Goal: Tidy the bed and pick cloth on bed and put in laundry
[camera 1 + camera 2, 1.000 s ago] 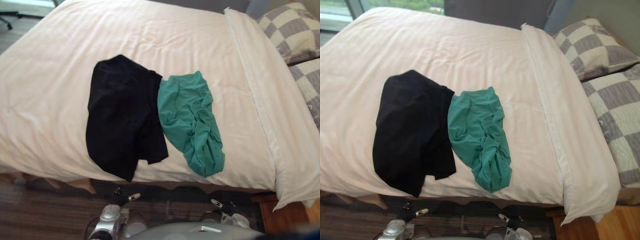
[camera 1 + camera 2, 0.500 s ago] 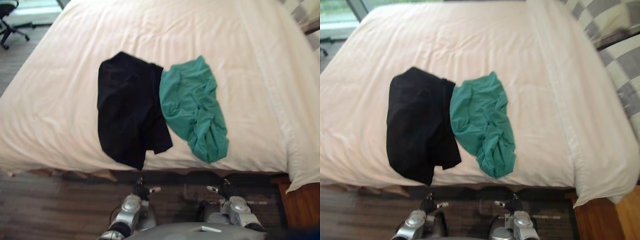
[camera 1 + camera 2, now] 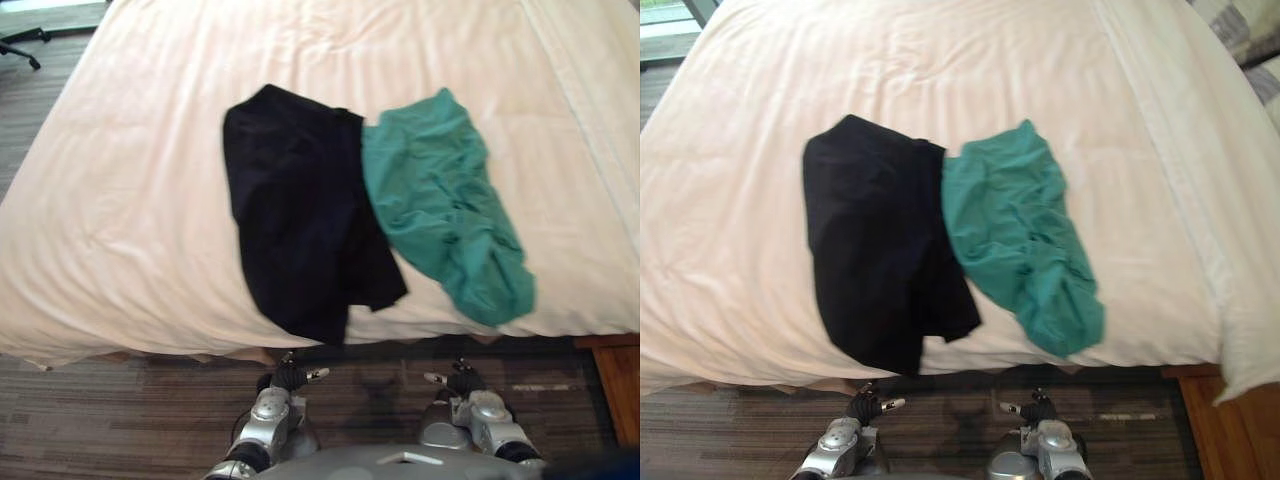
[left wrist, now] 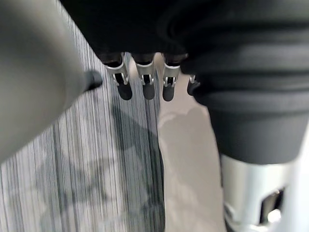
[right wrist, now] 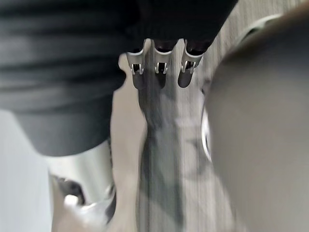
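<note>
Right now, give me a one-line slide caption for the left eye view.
Crumpled black cloth and teal-green cloth lie touching, side by side, near the white bed's front edge.

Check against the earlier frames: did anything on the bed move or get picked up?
No; only the camera shifted. The black cloth and green cloth lie as before, side by side and touching, at the bed's near edge. The left hand and right hand hang open above the floor, holding nothing.

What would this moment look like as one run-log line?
black cloth: on bed, near edge | green cloth: beside it, touching | left hand: open, empty | right hand: open, empty
</note>
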